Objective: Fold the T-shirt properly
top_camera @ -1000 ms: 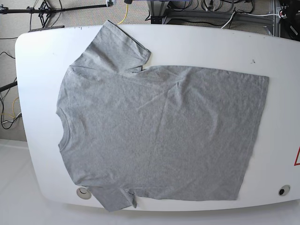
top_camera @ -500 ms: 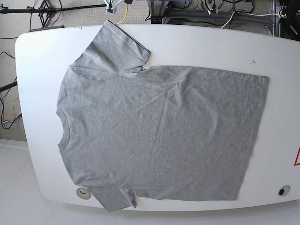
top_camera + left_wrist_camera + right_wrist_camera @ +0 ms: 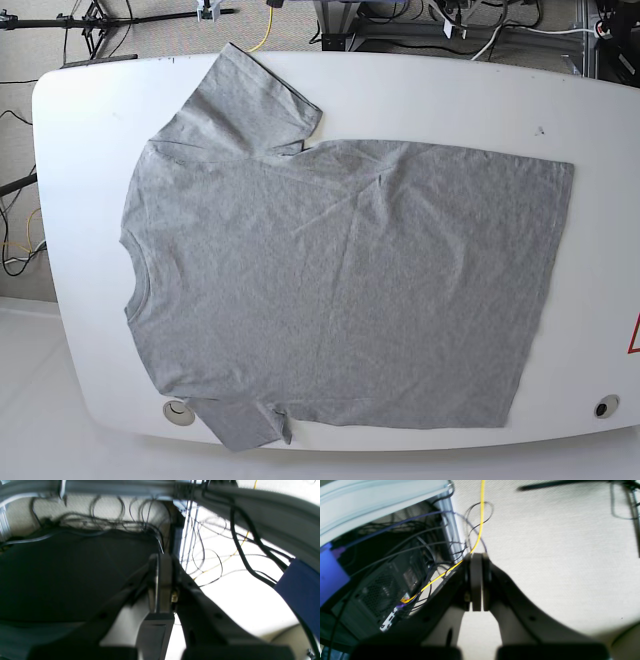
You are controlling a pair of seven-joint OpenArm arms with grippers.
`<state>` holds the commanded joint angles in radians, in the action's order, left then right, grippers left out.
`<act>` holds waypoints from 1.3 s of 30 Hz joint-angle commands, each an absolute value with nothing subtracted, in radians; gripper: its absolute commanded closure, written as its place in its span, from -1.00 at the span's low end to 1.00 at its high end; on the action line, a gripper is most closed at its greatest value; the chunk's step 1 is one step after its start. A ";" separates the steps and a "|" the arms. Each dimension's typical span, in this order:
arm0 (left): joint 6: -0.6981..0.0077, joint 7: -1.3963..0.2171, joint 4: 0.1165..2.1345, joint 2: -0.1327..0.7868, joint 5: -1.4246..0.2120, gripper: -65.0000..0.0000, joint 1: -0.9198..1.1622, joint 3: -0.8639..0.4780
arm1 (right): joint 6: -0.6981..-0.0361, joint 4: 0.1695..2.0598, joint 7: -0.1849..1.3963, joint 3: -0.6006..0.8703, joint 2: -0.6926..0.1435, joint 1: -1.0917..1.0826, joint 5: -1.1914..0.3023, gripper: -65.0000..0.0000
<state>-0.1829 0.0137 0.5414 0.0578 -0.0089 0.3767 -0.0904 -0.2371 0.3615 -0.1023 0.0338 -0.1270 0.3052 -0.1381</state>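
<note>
On the white table (image 3: 420,90) the T-shirt (image 3: 340,290) lies spread flat, plain heather-grey side up, with no lettering showing in my base view. Its neck opening sits at the view's left and its hem runs down the right, near the table's right edge. One sleeve reaches toward the far edge of the table; the other lies at the near edge and slightly overhangs it, just beside a small round mark on the tabletop. Soft creases run across the chest area — otherwise the cloth is flat.

Neither arm is over the table. At the very top of the base view I can make out only small bits of hardware beyond the far edge, too small to read.

Left wrist view: the left gripper (image 3: 160,580) points off the table at a tangle of black cables (image 3: 140,522) and a dark surface, with a blue panel (image 3: 300,590) at the right. Its jaws are pressed together, nothing between them. The picture is blurred.

Right wrist view: the right gripper (image 3: 476,580) hangs over pale carpet (image 3: 557,550), with a yellow cable (image 3: 481,515) running past its tip and a dark perforated box (image 3: 382,590) to the left. Its jaws are likewise pressed together — empty.
</note>
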 joint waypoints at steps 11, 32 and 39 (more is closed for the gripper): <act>-0.189 0.032 0.541 0.088 -0.010 1.00 0.409 -0.088 | -0.230 0.368 -0.105 0.031 -0.138 0.325 -0.134 1.00; -0.185 0.036 0.516 0.090 -0.009 1.00 0.408 -0.094 | -0.235 0.324 -0.129 0.023 -0.127 0.350 -0.124 1.00; -0.199 0.043 0.674 0.087 -0.021 1.00 0.494 -0.093 | -0.241 0.563 -0.119 0.026 -0.146 0.494 -0.140 1.00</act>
<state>-0.1993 0.0430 0.6743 0.0871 -0.0214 0.4936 -0.0928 -0.2413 0.5631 -0.1190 0.0264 -0.1457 0.4940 -0.1396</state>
